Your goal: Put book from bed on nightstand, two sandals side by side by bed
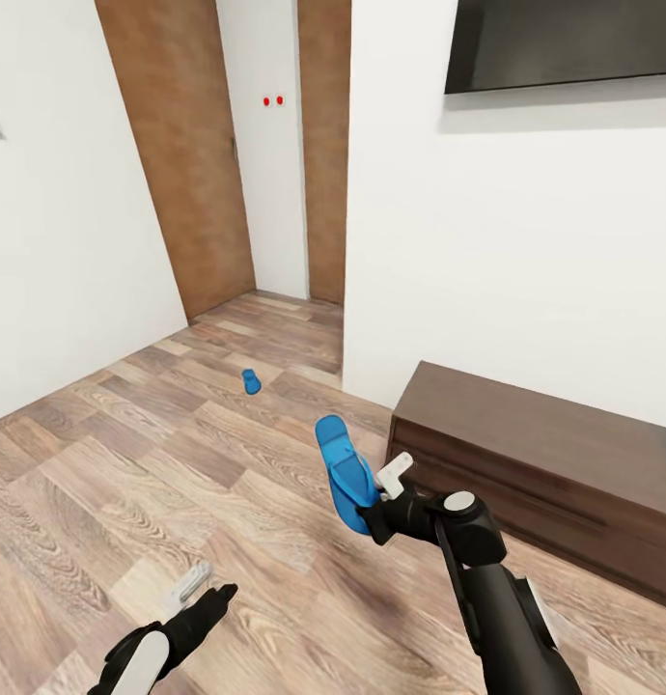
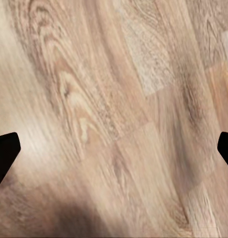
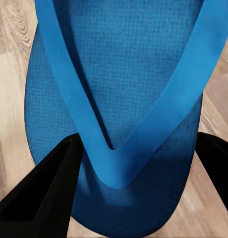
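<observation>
Right claw (image 1: 381, 502) clamped on blue sandal (image 1: 345, 473) held above floor (image 1: 130, 463), second sandal (image 1: 251, 380) well apart, left claw (image 1: 200, 591) spread wide.

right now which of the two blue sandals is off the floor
The bigger-looking sandal, clamped in the right gripper and held above the floor beside the long dark cabinet. The other sandal lies on the floor, farther off toward the doorway.

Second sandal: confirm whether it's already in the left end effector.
No, the second sandal lies on the wood floor far ahead; the left end effector holds nothing.
</observation>
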`<state>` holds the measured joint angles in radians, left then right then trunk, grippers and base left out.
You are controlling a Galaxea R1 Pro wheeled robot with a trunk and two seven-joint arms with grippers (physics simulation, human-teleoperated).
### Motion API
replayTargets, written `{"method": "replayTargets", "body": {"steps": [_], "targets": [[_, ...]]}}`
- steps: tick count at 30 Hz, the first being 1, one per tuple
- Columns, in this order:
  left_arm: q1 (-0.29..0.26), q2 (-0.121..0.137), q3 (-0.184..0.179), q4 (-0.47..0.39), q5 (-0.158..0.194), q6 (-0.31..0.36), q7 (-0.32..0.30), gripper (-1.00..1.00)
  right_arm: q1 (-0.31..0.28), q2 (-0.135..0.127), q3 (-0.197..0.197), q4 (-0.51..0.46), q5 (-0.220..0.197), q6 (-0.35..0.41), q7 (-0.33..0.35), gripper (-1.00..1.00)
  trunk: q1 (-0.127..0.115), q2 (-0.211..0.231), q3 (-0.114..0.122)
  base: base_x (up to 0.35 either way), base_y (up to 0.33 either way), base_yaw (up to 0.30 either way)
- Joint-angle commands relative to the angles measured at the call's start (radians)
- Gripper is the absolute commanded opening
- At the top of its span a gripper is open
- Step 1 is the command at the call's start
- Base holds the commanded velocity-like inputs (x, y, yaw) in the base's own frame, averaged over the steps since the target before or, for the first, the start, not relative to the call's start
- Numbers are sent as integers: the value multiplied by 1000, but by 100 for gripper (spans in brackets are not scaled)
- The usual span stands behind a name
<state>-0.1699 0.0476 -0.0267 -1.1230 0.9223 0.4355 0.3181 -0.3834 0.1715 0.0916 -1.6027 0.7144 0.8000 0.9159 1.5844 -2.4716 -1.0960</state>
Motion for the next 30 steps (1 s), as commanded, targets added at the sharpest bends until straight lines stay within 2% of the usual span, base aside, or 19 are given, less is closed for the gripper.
{"method": "replayTargets", "body": {"steps": [1,16,30], "targets": [[0,1,-3,1,10,0,9,100,-1,1,0,-2,8,6,11,-100,0,0,-1,254,225,0],[-6,0,-4,23,12,0,3,100,17,-1,7,-1,12,-4,7,-100,0,0,-1,276,196,0],[-6,0,-4,24,12,1,2,100,18,0,11,-2,21,6,2,-100,0,0,-1,310,102,0]]}}
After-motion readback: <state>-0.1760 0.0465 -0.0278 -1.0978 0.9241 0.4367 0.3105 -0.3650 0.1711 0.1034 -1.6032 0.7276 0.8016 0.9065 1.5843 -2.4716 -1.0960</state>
